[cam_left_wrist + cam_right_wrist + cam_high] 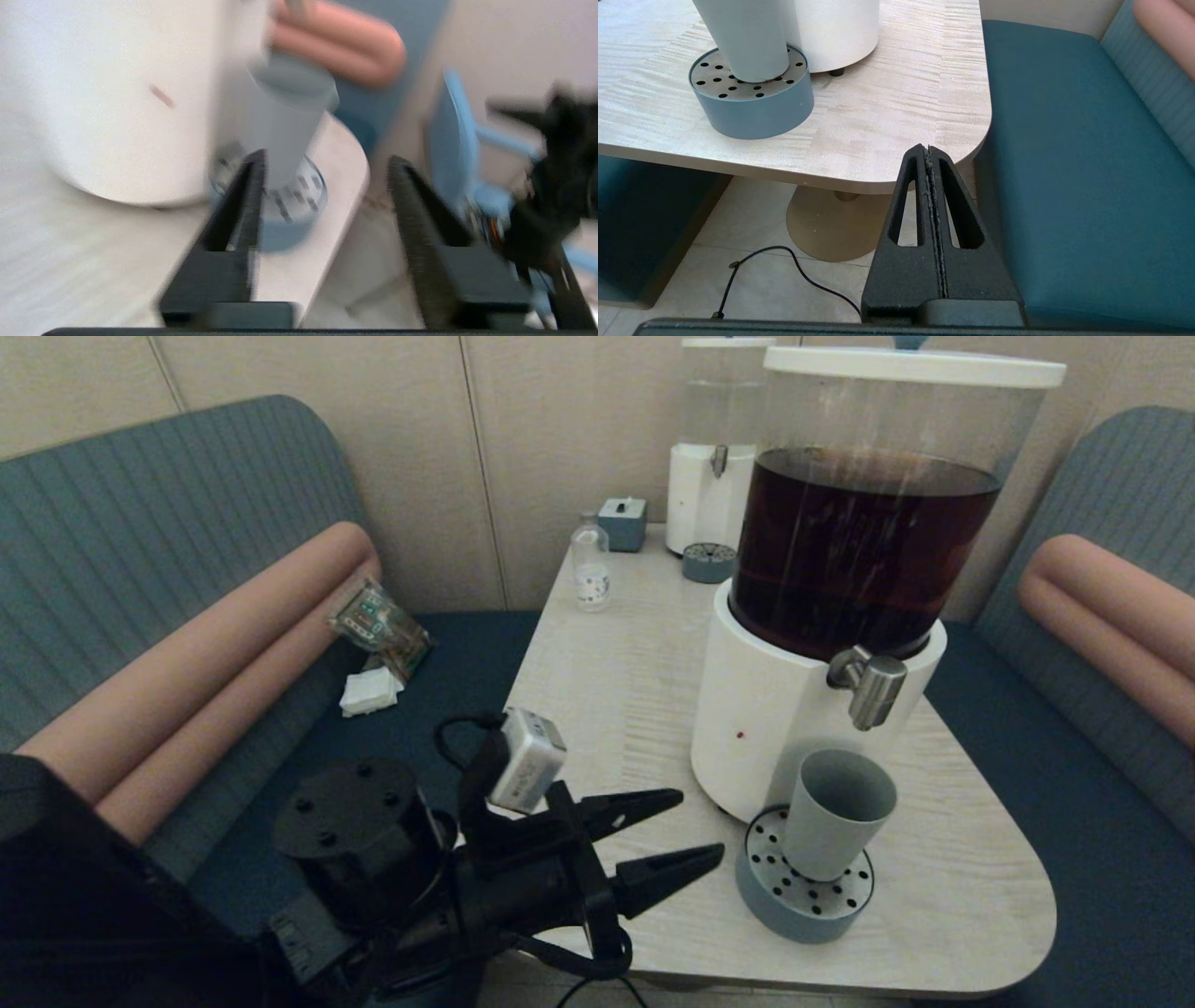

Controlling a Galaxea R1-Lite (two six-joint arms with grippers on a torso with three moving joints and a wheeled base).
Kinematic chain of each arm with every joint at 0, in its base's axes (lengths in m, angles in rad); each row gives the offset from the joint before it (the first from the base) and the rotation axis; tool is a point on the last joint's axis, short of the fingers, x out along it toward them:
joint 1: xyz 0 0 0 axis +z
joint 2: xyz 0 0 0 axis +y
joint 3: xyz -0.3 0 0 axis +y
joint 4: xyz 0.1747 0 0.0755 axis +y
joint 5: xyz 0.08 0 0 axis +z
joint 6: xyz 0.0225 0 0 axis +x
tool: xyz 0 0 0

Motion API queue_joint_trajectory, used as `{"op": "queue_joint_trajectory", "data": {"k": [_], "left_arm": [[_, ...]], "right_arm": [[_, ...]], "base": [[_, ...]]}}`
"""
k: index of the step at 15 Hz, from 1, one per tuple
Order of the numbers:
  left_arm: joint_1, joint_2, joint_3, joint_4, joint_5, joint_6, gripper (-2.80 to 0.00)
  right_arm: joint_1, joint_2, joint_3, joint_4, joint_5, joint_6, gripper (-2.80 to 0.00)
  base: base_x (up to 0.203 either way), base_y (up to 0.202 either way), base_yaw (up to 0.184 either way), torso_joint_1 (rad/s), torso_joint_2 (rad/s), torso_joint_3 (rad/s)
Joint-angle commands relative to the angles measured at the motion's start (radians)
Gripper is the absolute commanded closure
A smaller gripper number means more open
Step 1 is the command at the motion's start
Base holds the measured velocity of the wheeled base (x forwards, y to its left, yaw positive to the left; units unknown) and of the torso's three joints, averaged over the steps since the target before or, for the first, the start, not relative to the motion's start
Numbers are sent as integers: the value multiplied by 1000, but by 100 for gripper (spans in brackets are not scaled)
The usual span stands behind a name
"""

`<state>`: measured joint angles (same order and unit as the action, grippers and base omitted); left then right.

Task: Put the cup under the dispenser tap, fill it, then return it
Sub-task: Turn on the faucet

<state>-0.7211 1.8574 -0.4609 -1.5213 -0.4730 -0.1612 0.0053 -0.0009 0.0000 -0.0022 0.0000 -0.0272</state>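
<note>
The grey-blue cup (834, 813) stands upright on the round perforated drip tray (804, 899), directly below the steel dispenser tap (872, 685) of the big white-based dispenser (775, 709) holding dark brown liquid. My left gripper (698, 824) is open and empty, fingers pointing at the cup from its left, a short gap away. The left wrist view shows the cup (285, 121) beyond the open fingers (247, 186), near one finger's tip. The right gripper (928, 150) is shut and empty, parked low off the table's near right corner; cup (747, 37) and drip tray (752, 100) lie ahead of it.
A small clear bottle (590, 565), a small grey box (623, 523) and a second clear-tank dispenser (714, 448) with its own tray (708, 562) stand at the table's far end. Benches flank the table (607, 691); a snack packet (378, 625) and napkins (371, 691) lie on the left seat.
</note>
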Motion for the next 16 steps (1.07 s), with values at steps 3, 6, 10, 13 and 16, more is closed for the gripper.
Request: {"op": "queue_joint_trajectory", "data": {"k": [3, 6, 10, 13, 16], "left_arm": [[8, -327, 92, -9, 194, -67, 0], [183, -514, 152, -9, 314, -110, 0], [566, -676, 210, -9, 348, -132, 0], [743, -833, 292, -9, 354, -137, 0], [764, -993, 346, 2, 345, -136, 0]], "right_arm": [[1, -2, 0, -1, 0, 0, 0], [1, -2, 0, -1, 0, 0, 0], [1, -2, 0, 0, 0, 0, 0], [1, -2, 0, 1, 0, 0, 0], [1, -2, 0, -1, 0, 0, 0]], "base": [[0, 0, 0, 0, 0, 0], [0, 0, 0, 0, 0, 0], [0, 0, 0, 0, 0, 0], [0, 0, 0, 0, 0, 0], [0, 0, 0, 0, 0, 0]]}}
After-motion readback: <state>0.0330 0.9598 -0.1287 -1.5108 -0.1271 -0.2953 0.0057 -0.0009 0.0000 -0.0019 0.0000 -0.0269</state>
